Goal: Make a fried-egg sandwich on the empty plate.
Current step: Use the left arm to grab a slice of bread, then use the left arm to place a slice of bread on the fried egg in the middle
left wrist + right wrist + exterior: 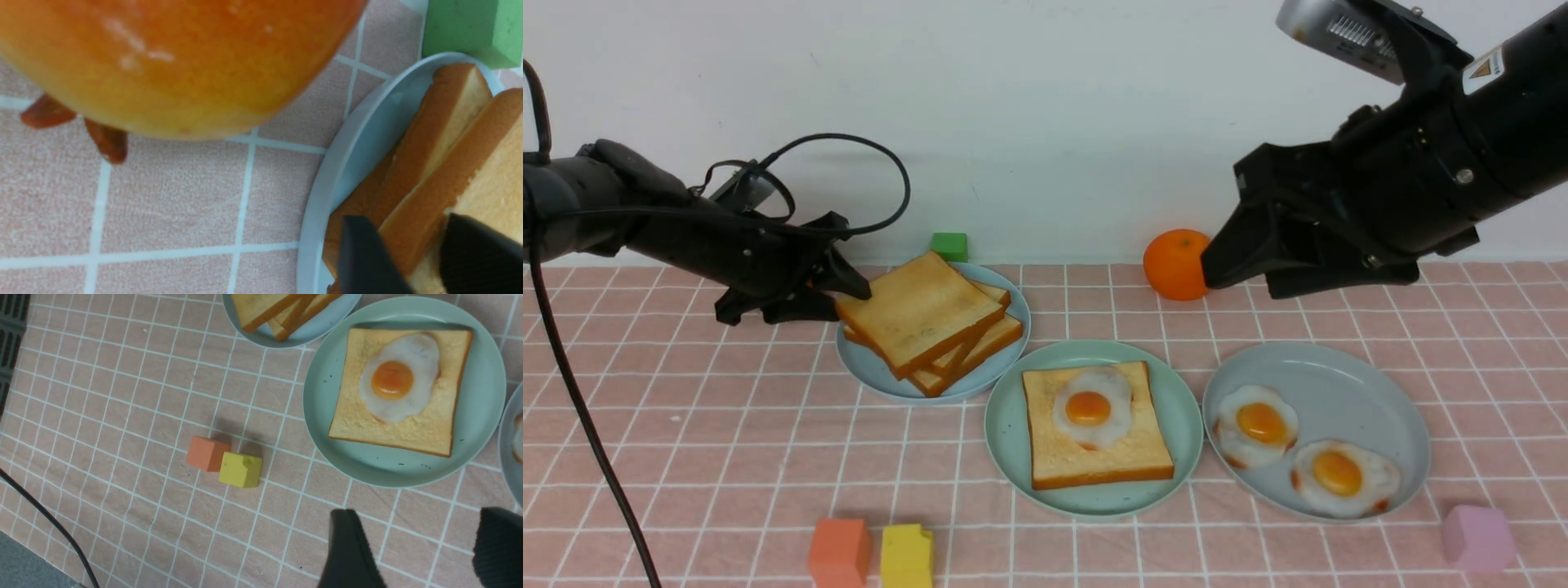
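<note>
At left, the left claw point(854, 300) is closing on the top toast slice point(923, 310) on the pale blue plate point(870, 367). Centre, the mint plate point(1005, 425) holds base toast point(1086, 465) under a fried egg point(1090, 407). Upper right, the right claw point(1233, 278) gapes wide, empty.

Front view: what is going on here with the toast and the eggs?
The job is half done: on the green plate lies one toast with an egg on top. The left gripper is at the stack on the blue plate, its jaws on either side of the top slice's edge; whether they grip it, I cannot tell. The right gripper hangs open, holding nothing.
</note>
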`<state>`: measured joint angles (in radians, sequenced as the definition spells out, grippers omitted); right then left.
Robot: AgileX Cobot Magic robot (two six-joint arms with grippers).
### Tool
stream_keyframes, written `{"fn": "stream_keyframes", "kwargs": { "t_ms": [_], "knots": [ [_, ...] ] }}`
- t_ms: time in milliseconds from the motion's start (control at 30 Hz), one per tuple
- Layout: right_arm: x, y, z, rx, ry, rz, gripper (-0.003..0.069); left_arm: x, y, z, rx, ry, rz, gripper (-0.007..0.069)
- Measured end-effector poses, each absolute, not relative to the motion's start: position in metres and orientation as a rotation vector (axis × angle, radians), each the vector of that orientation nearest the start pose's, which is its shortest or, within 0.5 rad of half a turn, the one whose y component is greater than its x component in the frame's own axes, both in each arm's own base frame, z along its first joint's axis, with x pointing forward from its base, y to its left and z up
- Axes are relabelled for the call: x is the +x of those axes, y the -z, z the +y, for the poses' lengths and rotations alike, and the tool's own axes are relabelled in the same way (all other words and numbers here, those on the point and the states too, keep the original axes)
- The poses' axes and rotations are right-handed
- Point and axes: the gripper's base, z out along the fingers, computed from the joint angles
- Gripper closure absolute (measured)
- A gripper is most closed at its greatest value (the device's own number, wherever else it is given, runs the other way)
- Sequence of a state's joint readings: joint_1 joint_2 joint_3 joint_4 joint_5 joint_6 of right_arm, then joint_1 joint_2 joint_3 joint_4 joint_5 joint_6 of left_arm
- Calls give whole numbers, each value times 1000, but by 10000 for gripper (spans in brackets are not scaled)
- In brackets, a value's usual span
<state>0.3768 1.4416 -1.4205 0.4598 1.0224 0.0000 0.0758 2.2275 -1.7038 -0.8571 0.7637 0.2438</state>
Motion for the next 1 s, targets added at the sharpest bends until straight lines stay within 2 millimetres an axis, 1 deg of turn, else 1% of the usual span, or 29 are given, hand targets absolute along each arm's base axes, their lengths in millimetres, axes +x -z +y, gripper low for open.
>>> {"fn": "stream_keyframes", "kwargs": {
  "t_ms": [33, 67, 100, 133, 167, 233, 400, 433, 467, 533, 567, 600, 633, 667, 733, 767, 800, 833, 867, 933, 967, 1000],
  "knots": [
    [269, -380, 143, -328, -743, 2513, 226, 484, -172, -11, -460, 849, 2521, 361],
    [269, -380, 143, -328, -743, 2513, 228, 484, -172, -11, -461, 848, 2520, 406],
    [269, -380, 143, -328, -743, 2513, 236, 484, -172, -11, -460, 848, 2519, 470],
    [269, -380, 143, -328, -743, 2513, 237, 484, -172, -11, -460, 848, 2519, 478],
    [269, -380, 143, -328, -743, 2513, 249, 484, -173, -11, -458, 849, 2518, 531],
    [269, -380, 143, -329, -743, 2514, 258, 483, -175, -11, -455, 850, 2517, 536],
    [268, -380, 143, -329, -743, 2515, 305, 480, -195, -12, -423, 850, 2490, 536],
    [268, -380, 143, -324, -745, 2520, 317, 477, -208, -13, -400, 857, 2478, 536],
    [268, -380, 143, -319, -747, 2522, 322, 475, -214, -13, -385, 858, 2470, 536],
    [266, -381, 141, -309, -729, 2536, 334, 466, -245, -17, -303, 891, 2431, 536],
    [266, -381, 141, -309, -729, 2537, 335, 464, -250, -18, -296, 905, 2422, 536],
    [262, -383, 138, -304, -697, 2542, 337, 457, -268, -23, -242, 963, 2381, 536],
    [262, -384, 137, -303, -693, 2542, 337, 455, -273, -24, -236, 984, 2371, 536],
    [259, -386, 133, -300, -649, 2540, 337, 448, -286, -29, -189, 1052, 2336, 536],
    [253, -391, 125, -271, -581, 2545, 337, 436, -297, -40, -87, 1135, 2303, 536],
    [253, -391, 125, -273, -573, 2545, 337, 435, -299, -41, -78, 1145, 2295, 536],
    [248, -394, 120, -245, -528, 2550, 337, 428, -298, -53, 17, 1170, 2294, 536],
    [247, -396, 117, -235, -506, 2551, 337, 425, -296, -60, 60, 1174, 2297, 536],
    [245, -397, 115, -230, -494, 2551, 337, 423, -292, -68, 109, 1171, 2303, 536],
    [241, -399, 113, -226, -475, 2557, 337, 419, -281, -89, 218, 1150, 2327, 536],
    [241, -399, 113, -225, -475, 2559, 337, 418, -280, -92, 224, 1149, 2331, 536],
    [238, -400, 112, -229, -471, 2563, 339, 416, -271, -112, 326, 1114, 2348, 536]
  ]
}}
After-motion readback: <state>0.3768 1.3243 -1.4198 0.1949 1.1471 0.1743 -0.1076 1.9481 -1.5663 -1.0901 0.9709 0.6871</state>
